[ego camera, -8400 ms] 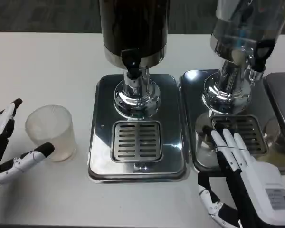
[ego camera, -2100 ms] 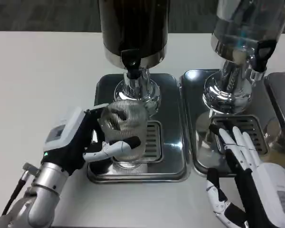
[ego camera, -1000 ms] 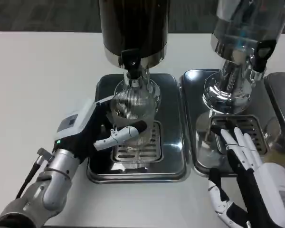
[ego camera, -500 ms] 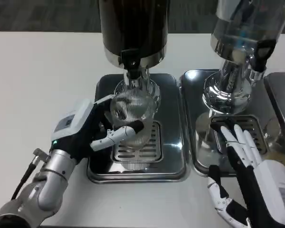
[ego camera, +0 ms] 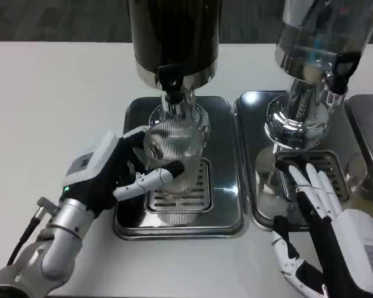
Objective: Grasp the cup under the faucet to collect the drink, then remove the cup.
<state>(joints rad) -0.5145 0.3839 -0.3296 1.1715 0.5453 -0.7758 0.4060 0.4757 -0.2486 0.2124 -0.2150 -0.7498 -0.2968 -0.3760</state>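
Note:
A clear ribbed cup (ego camera: pixel 174 155) is gripped by my left hand (ego camera: pixel 109 174), thumb across its front. It is held over the slotted drip grate (ego camera: pixel 193 192), just below the black faucet (ego camera: pixel 171 84) of the dark drink dispenser (ego camera: pixel 174 37). I cannot tell whether any drink is in the cup. At the lower right, my right hand (ego camera: pixel 326 217) holds nothing, its fingers spread over the neighbouring tray (ego camera: pixel 252 155).
A second dispenser (ego camera: pixel 314 62) with a clear tank stands on the right tray. A third tray edge (ego camera: pixel 370 118) shows at the far right. The steel drip tray (ego camera: pixel 133 124) sits under the dark dispenser. White table (ego camera: pixel 56 93) lies to the left.
My left hand picked up the cup from the table's left and carried it under the dark dispenser's faucet. In the last second it drew slightly back toward me. The right hand barely moved.

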